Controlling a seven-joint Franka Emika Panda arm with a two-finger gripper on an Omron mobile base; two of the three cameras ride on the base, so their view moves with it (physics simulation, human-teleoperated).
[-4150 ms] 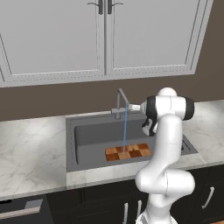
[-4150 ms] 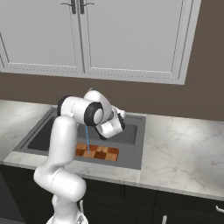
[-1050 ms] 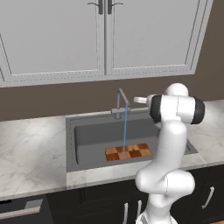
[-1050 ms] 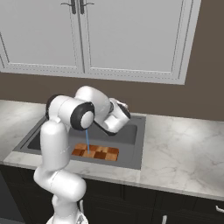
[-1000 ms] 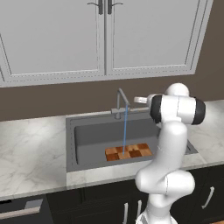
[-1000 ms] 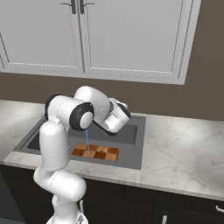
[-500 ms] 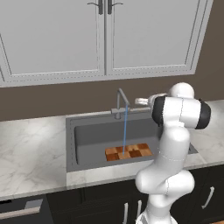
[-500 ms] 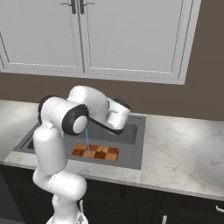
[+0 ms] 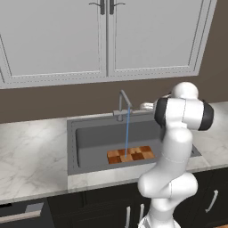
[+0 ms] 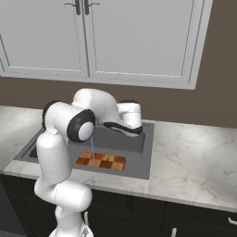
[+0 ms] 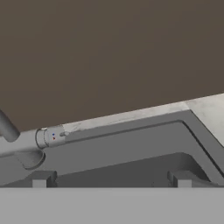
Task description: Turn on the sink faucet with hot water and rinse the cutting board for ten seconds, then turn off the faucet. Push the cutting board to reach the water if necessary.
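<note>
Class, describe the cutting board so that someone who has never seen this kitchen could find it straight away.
Start at the sink, the dark grey basin set in the marble counter below the white cabinets. On its floor, toward the front, lies the cutting board, where the thin blue water from the faucet lands. It is the only checkered thing there: flat, with light orange and dark brown squares.

White marble-patterned countertop with grey veining runs along the wall on both sides of the basin cut-out and continues to the right. Flat matte brown wall rises behind it. Pale grey panelled upper cabinets hang above, two doors meeting at a pair of slim dark metal handles. Dark, near-black lower cabinet fronts sit beneath the counter, with pale bar pulls. Lighting even and diffuse.
</note>
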